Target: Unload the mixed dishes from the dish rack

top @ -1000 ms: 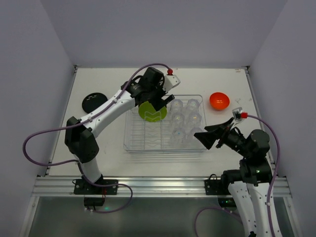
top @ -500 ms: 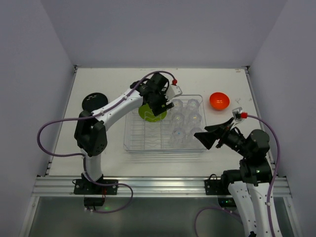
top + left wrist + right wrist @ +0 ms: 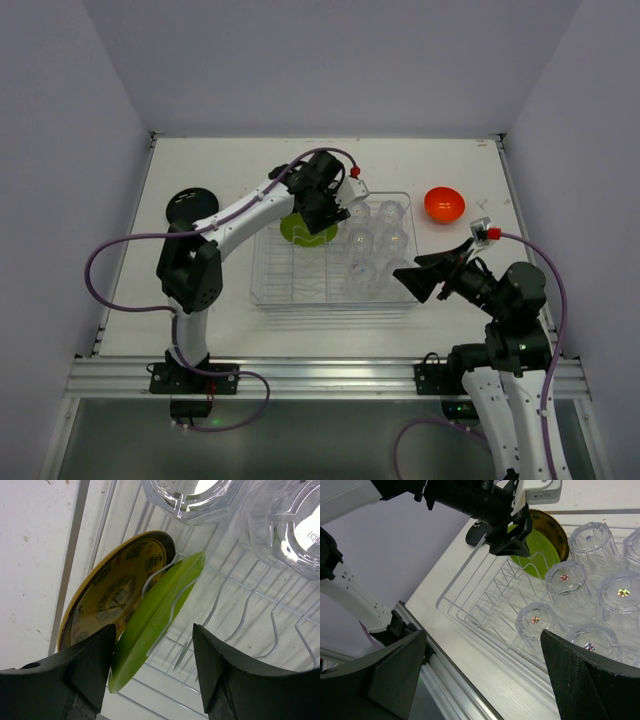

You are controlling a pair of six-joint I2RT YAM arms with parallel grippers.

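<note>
White table [image 3: 420,165] | green plate [image 3: 155,625] upright in dish rack [image 3: 290,290], beside yellow plate [image 3: 110,595] | left gripper [image 3: 152,645] spread astride its rim, unclamped; right gripper [image 3: 484,636] wide, empty | likely light, stiff, slick: pinch rim.

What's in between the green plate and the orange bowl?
Clear glass cups sit between the green plate and the orange bowl. The cups stand inside the see-through rack; the bowl is outside it. The top view shows this.

Yellow plate [image 3: 102,600] half behind green plate [image 3: 146,634]
</note>
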